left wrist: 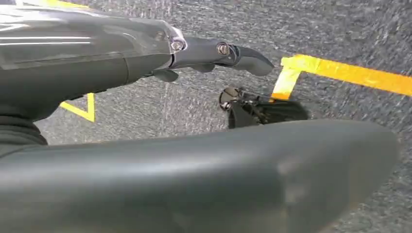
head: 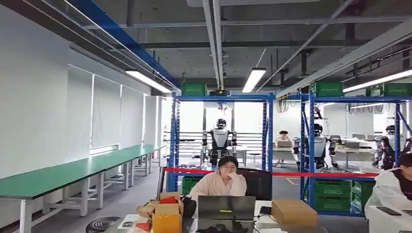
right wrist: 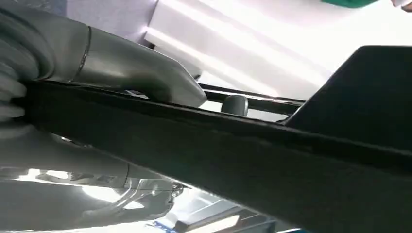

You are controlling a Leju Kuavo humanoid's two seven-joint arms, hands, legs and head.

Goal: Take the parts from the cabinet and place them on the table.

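Note:
In the right wrist view my right hand (right wrist: 82, 58) grips a long flat black part (right wrist: 233, 155) that runs across the whole picture. The grey thumb (right wrist: 145, 77) lies over one edge of the part, and the other fingers (right wrist: 97, 194) curl under the other side. In the left wrist view my left hand (left wrist: 97, 63) hangs over grey carpet with yellow floor tape (left wrist: 350, 73). One dark finger (left wrist: 233, 52) is stretched out and the thick thumb (left wrist: 194, 174) stands apart from it, with nothing held between them.
Ahead, a long green-topped table (head: 73, 172) runs along the left wall. Blue racks (head: 269, 126) with green crates stand behind a red tape barrier (head: 291, 173). Two people sit at desks (head: 272, 221) with a laptop (head: 226, 208) and cardboard boxes (head: 293, 212). Other robots stand further back.

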